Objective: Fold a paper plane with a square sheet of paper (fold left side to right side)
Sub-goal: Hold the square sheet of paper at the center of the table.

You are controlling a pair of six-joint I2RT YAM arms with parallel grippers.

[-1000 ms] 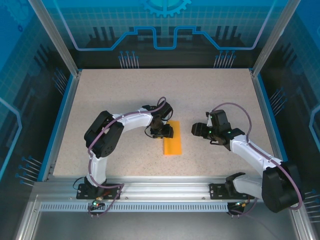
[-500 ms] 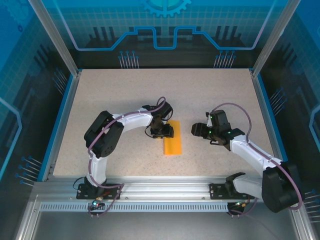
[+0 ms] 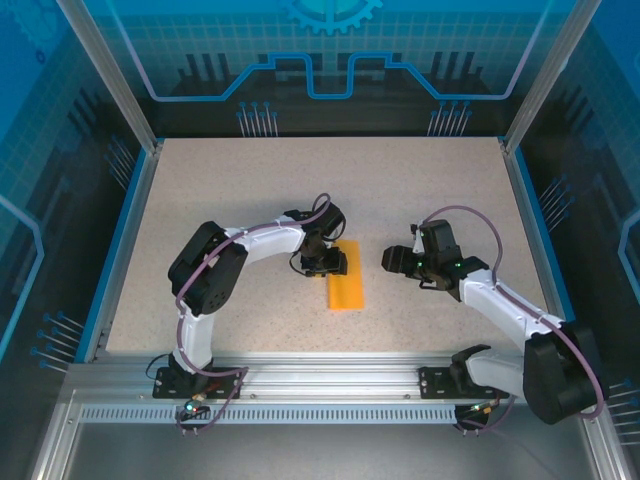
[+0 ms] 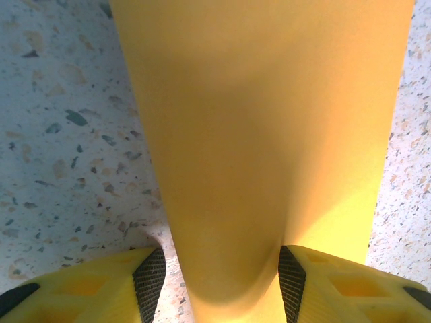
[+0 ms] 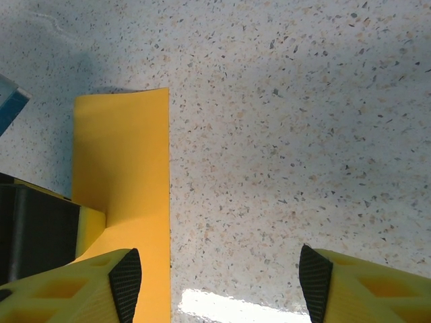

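Observation:
The square sheet of paper point(image 3: 346, 291) is bright orange and lies folded into a narrow upright strip at the middle of the table. My left gripper point(image 3: 329, 263) sits low over the strip's far left end. In the left wrist view the paper point(image 4: 269, 121) bulges up as a rounded fold between my left gripper's point(image 4: 221, 286) fingers. The right pad touches the paper and a sliver of table shows beside the left pad. The jaws stand open. My right gripper point(image 3: 391, 260) hovers open just right of the strip. Its left finger point(image 5: 124, 279) overlaps the paper point(image 5: 128, 155); bare table lies between its jaws.
The speckled tabletop point(image 3: 300, 190) is bounded by blue edging and aluminium posts point(image 3: 120, 90). In the right wrist view, part of the left gripper's black and yellow body point(image 5: 40, 232) rests on the paper's left side.

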